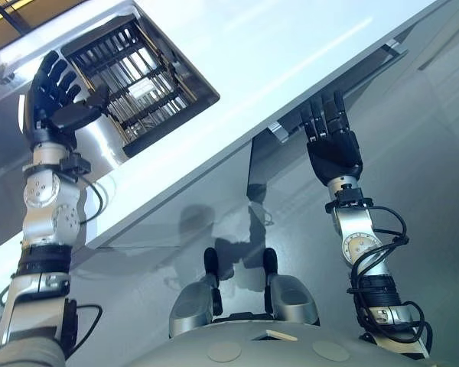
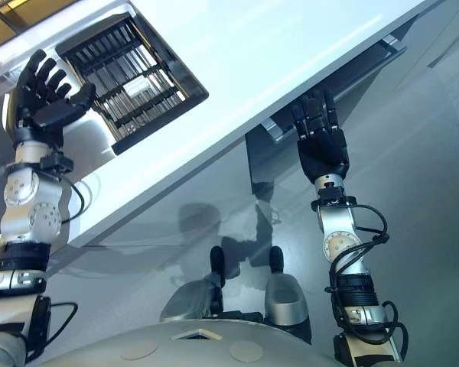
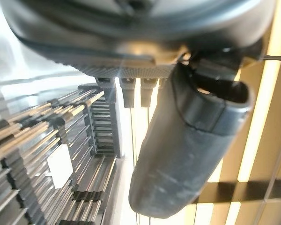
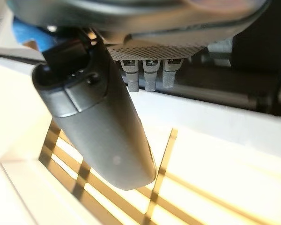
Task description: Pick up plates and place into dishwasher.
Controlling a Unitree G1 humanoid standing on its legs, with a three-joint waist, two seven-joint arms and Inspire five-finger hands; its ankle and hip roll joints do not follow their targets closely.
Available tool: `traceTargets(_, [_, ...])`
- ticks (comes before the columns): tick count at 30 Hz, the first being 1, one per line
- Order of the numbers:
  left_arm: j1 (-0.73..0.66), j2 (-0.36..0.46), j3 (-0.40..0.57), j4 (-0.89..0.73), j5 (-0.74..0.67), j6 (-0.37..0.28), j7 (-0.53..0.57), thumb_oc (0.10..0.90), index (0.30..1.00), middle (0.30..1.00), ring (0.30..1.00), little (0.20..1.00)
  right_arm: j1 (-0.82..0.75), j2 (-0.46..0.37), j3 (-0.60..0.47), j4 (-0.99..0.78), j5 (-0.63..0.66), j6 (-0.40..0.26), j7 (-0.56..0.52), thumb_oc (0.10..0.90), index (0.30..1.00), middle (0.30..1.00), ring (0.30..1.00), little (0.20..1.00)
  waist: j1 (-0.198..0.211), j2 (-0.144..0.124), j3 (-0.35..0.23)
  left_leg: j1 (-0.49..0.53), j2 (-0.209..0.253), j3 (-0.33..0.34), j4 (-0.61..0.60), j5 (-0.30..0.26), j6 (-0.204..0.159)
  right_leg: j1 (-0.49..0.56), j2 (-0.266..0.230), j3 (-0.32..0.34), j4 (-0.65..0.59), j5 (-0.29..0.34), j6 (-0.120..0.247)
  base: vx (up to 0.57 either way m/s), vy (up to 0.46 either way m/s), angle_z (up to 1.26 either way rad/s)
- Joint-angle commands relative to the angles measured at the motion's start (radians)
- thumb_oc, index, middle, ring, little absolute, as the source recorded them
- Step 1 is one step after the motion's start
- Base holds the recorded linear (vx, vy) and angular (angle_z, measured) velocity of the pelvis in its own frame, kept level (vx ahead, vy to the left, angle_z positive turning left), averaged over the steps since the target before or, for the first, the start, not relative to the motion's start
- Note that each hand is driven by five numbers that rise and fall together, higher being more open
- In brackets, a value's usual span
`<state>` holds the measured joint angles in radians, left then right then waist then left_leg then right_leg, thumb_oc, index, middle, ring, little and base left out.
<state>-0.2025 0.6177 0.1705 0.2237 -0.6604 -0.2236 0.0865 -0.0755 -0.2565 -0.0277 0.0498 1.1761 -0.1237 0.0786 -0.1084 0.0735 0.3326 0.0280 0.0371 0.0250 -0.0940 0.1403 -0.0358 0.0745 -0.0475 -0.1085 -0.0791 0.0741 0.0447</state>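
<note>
A dark dishwasher rack (image 1: pixel 138 80) with rows of metal tines sits in a square opening in a white surface (image 1: pixel 291 61). My left hand (image 1: pixel 57 99) is raised just beside the rack's left edge, open, with fingers spread and the thumb pointing toward the rack. The left wrist view shows the rack tines (image 3: pixel 47 154) close past the thumb (image 3: pixel 187 154), with nothing held. My right hand (image 1: pixel 333 149) is open with straight fingers, its fingertips at the lower edge of the white surface, holding nothing.
A dark slot with a small metal bracket (image 1: pixel 279 131) runs under the white surface's edge by my right hand. A smooth grey surface (image 1: pixel 428 191) spreads below and to the right.
</note>
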Motion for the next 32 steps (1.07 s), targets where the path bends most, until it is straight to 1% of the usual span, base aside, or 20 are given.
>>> traceTargets(1, [0.041, 0.032, 0.107, -0.085, 0.058, -0.123, 0.02, 0.8, 0.9, 0.9, 0.9, 0.9, 0.003, -0.026, -0.042, -0.042, -0.403, -0.234, -0.112, 0.8, 0.9, 0.9, 0.9, 0.9, 0.016, -0.008, -0.178, 0.041, -0.105, 0.08, 0.057, -0.165, 0.076, -0.094, 0.049, 0.045, 0.182, -0.127, 0.029, -0.01, 0.048, 0.08])
traceTargets(2, [0.052, 0.028, 0.112, -0.1, 0.057, -0.118, 0.023, 0.8, 0.9, 0.9, 0.9, 0.9, 0.012, -0.048, -0.057, -0.033, -0.54, -0.276, -0.195, 0.8, 0.9, 0.9, 0.9, 0.9, 0.011, -0.01, -0.177, 0.045, -0.105, 0.08, 0.054, -0.166, 0.077, -0.093, 0.051, 0.048, 0.183, -0.128, 0.029, -0.02, 0.05, 0.05])
traceTargets(3, [0.06, 0.023, 0.118, -0.107, 0.058, -0.115, 0.025, 0.8, 0.9, 0.9, 0.9, 0.9, 0.019, -0.065, -0.079, -0.024, -0.621, -0.299, -0.244, 0.8, 0.9, 0.9, 0.9, 0.9, 0.007, -0.012, -0.177, 0.049, -0.106, 0.081, 0.051, -0.167, 0.077, -0.09, 0.053, 0.049, 0.182, -0.128, 0.029, -0.02, 0.053, 0.01])
traceTargets(6, [0.075, 0.004, 0.126, -0.121, 0.051, -0.109, 0.021, 0.8, 0.9, 0.9, 0.9, 0.9, 0.039, -0.098, -0.134, 0.025, -0.842, -0.337, -0.417, 0.8, 0.9, 0.9, 0.9, 0.9, -0.002, -0.014, -0.179, 0.061, -0.106, 0.085, 0.041, -0.168, 0.076, -0.081, 0.056, 0.051, 0.178, -0.129, 0.033, -0.03, 0.059, -0.04])
traceTargets(7, [0.078, -0.003, 0.128, -0.125, 0.042, -0.101, 0.024, 0.8, 0.9, 0.9, 0.9, 0.9, 0.051, -0.117, -0.161, 0.05, -0.925, -0.335, -0.494, 0.8, 0.9, 0.9, 0.9, 0.9, -0.006, -0.016, -0.181, 0.067, -0.106, 0.087, 0.036, -0.167, 0.077, -0.075, 0.057, 0.049, 0.174, -0.128, 0.035, -0.03, 0.052, -0.12])
traceTargets(8, [0.079, -0.006, 0.127, -0.126, 0.041, -0.1, 0.025, 0.8, 0.9, 0.9, 0.9, 0.9, 0.052, -0.119, -0.164, 0.055, -0.934, -0.333, -0.505, 0.8, 0.9, 0.9, 0.9, 0.9, -0.006, -0.016, -0.181, 0.069, -0.106, 0.087, 0.034, -0.167, 0.077, -0.074, 0.057, 0.049, 0.174, -0.129, 0.035, -0.04, 0.049, -0.16])
traceTargets(9, [0.079, -0.012, 0.124, -0.126, 0.036, -0.097, 0.028, 0.8, 0.9, 0.9, 0.9, 0.9, 0.055, -0.124, -0.174, 0.071, -0.953, -0.315, -0.544, 0.8, 0.9, 0.9, 0.9, 0.9, -0.008, -0.016, -0.182, 0.071, -0.105, 0.088, 0.032, -0.168, 0.077, -0.072, 0.058, 0.049, 0.174, -0.13, 0.036, -0.04, 0.036, -0.13])
traceTargets(11, [0.07, -0.024, 0.116, -0.109, 0.011, -0.092, 0.023, 0.8, 0.9, 0.9, 0.9, 0.9, 0.066, -0.133, -0.192, 0.163, -0.943, -0.305, -0.566, 0.8, 0.9, 0.9, 0.9, 0.9, -0.01, -0.017, -0.186, 0.077, -0.103, 0.09, 0.027, -0.169, 0.075, -0.067, 0.058, 0.044, 0.173, -0.132, 0.038, -0.05, 0.039, -0.09])
traceTargets(12, [0.067, -0.028, 0.114, -0.104, -0.005, -0.089, 0.022, 0.8, 0.9, 0.9, 0.9, 0.9, 0.068, -0.135, -0.195, 0.182, -0.932, -0.273, -0.562, 0.8, 0.9, 0.9, 0.9, 0.9, -0.01, -0.017, -0.186, 0.078, -0.102, 0.09, 0.026, -0.168, 0.074, -0.066, 0.058, 0.041, 0.174, -0.133, 0.039, -0.05, 0.026, -0.04])
traceTargets(14, [0.066, -0.033, 0.107, -0.101, -0.033, -0.088, 0.019, 0.8, 0.9, 0.9, 0.9, 0.9, 0.079, -0.133, -0.19, 0.268, -0.871, -0.25, -0.53, 0.8, 0.9, 0.9, 0.9, 0.9, -0.01, -0.02, -0.187, 0.082, -0.1, 0.09, 0.023, -0.167, 0.073, -0.062, 0.057, 0.035, 0.173, -0.134, 0.039, -0.04, 0.004, -0.04])
traceTargets(15, [0.067, -0.042, 0.106, -0.101, -0.05, -0.078, 0.012, 0.8, 0.9, 0.9, 0.9, 0.9, 0.091, -0.112, -0.183, 0.343, -0.802, -0.225, -0.479, 0.8, 0.9, 0.9, 0.9, 0.9, -0.006, -0.023, -0.19, 0.083, -0.099, 0.089, 0.023, -0.168, 0.072, -0.059, 0.057, 0.03, 0.173, -0.135, 0.039, -0.04, -0.015, -0.04])
traceTargets(16, [0.068, -0.045, 0.105, -0.1, -0.053, -0.078, 0.01, 0.8, 0.9, 0.9, 0.9, 0.9, 0.095, -0.105, -0.179, 0.373, -0.759, -0.207, -0.449, 0.8, 0.9, 0.9, 0.9, 0.9, -0.005, -0.025, -0.191, 0.083, -0.098, 0.089, 0.024, -0.169, 0.071, -0.058, 0.057, 0.029, 0.173, -0.136, 0.039, -0.04, -0.028, -0.03])
traceTargets(17, [0.069, -0.058, 0.102, -0.098, -0.061, -0.08, 0.002, 0.8, 0.9, 0.9, 0.9, 0.9, 0.104, -0.08, -0.164, 0.458, -0.676, -0.185, -0.39, 0.8, 0.9, 0.9, 0.9, 0.9, 0.0, -0.029, -0.192, 0.084, -0.096, 0.085, 0.025, -0.169, 0.071, -0.053, 0.056, 0.024, 0.171, -0.136, 0.037, -0.03, -0.028, -0.01])
traceTargets(19, [0.07, -0.073, 0.09, -0.094, -0.056, -0.085, -0.003, 0.8, 0.9, 0.9, 0.9, 0.9, 0.117, -0.057, -0.129, 0.56, -0.638, -0.13, -0.337, 0.8, 0.9, 0.9, 0.9, 0.9, 0.008, -0.035, -0.193, 0.085, -0.095, 0.076, 0.027, -0.168, 0.07, -0.046, 0.057, 0.019, 0.168, -0.137, 0.033, -0.03, -0.034, 0.03])
traceTargets(22, [0.059, -0.083, 0.067, -0.085, -0.06, -0.086, -0.008, 0.8, 0.9, 0.9, 0.9, 0.9, 0.116, -0.05, -0.078, 0.713, -0.645, -0.068, -0.279, 0.8, 0.9, 0.9, 0.9, 0.9, 0.024, -0.041, -0.196, 0.089, -0.094, 0.059, 0.025, -0.167, 0.067, -0.031, 0.058, 0.009, 0.154, -0.132, 0.028, -0.02, -0.033, 0.04])
traceTargets(24, [0.052, -0.092, 0.055, -0.082, -0.065, -0.086, -0.013, 0.8, 0.9, 0.9, 0.9, 0.9, 0.11, -0.05, -0.059, 0.795, -0.69, -0.025, -0.232, 0.8, 0.9, 0.9, 0.9, 0.9, 0.035, -0.044, -0.201, 0.09, -0.094, 0.05, 0.024, -0.167, 0.066, -0.024, 0.06, 0.006, 0.143, -0.128, 0.027, -0.02, -0.039, 0.08])
traceTargets(25, [0.042, -0.093, 0.042, -0.083, -0.064, -0.081, -0.006, 0.8, 0.9, 0.9, 0.9, 0.9, 0.104, -0.053, -0.031, 0.858, -0.721, -0.025, -0.216, 0.8, 0.9, 0.9, 0.9, 0.9, 0.044, -0.047, -0.203, 0.09, -0.093, 0.043, 0.025, -0.167, 0.066, -0.019, 0.061, 0.004, 0.136, -0.127, 0.025, -0.02, -0.052, 0.2])
traceTargets(27, [0.021, -0.096, 0.019, -0.078, -0.054, -0.077, 0.004, 0.8, 0.9, 0.9, 0.9, 0.9, 0.087, -0.063, 0.015, 0.948, -0.757, 0.016, -0.173, 0.8, 0.9, 0.9, 0.9, 0.9, 0.057, -0.048, -0.206, 0.088, -0.091, 0.032, 0.027, -0.166, 0.064, -0.012, 0.063, 0.0, 0.131, -0.127, 0.023, -0.02, -0.048, 0.18])
traceTargets(29, [0.001, -0.089, 0.001, -0.071, -0.053, -0.071, 0.009, 0.8, 0.9, 0.9, 0.9, 0.9, 0.075, -0.069, 0.042, 1.032, -0.751, 0.029, -0.149, 0.8, 0.9, 0.9, 0.9, 0.9, 0.067, -0.049, -0.208, 0.087, -0.089, 0.024, 0.032, -0.165, 0.063, -0.008, 0.066, -0.003, 0.134, -0.132, 0.019, -0.03, -0.036, 0.07])
traceTargets(32, [-0.021, -0.085, -0.013, -0.066, -0.053, -0.067, 0.019, 0.8, 0.9, 0.9, 0.9, 0.9, 0.064, -0.074, 0.058, 1.086, -0.751, 0.043, -0.113, 0.8, 0.9, 0.9, 0.9, 0.9, 0.074, -0.048, -0.209, 0.087, -0.087, 0.017, 0.037, -0.166, 0.062, -0.002, 0.068, -0.005, 0.135, -0.135, 0.016, -0.02, -0.028, 0.15])
